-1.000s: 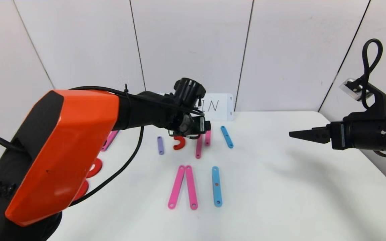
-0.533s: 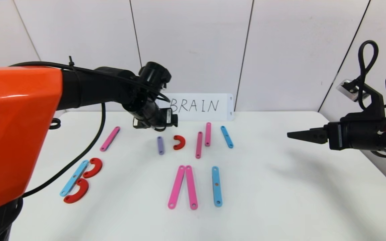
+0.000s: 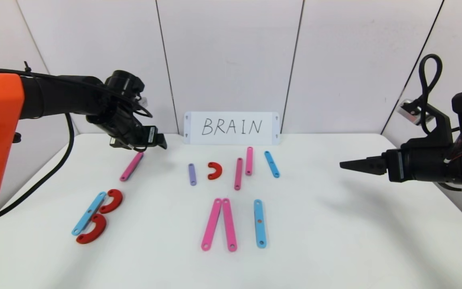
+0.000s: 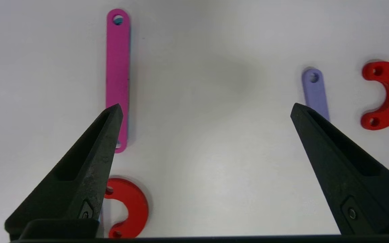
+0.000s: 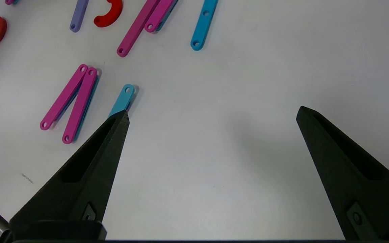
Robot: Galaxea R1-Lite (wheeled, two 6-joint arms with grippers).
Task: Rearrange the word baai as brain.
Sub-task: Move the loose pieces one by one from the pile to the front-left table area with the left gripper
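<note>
Above the far-left surface (image 3: 335,249), the head view shows the left pincer (image 3: 159,143) over a lone pink strip (image 3: 131,166), letter pieces (image 3: 219,224) mid-surface; left wrist: fingers (image 4: 89,162) spread wide, empty; right wrist: right pincer (image 5: 211,114) wide, empty, aloft.

On the plain white desk (image 3: 335,241) lie flat plastic holed strips in pink (image 3: 131,166), sky blue (image 3: 259,223) and pale purple (image 3: 192,174), perhaps lilac, beside red half-ring curves (image 3: 215,170).
</note>
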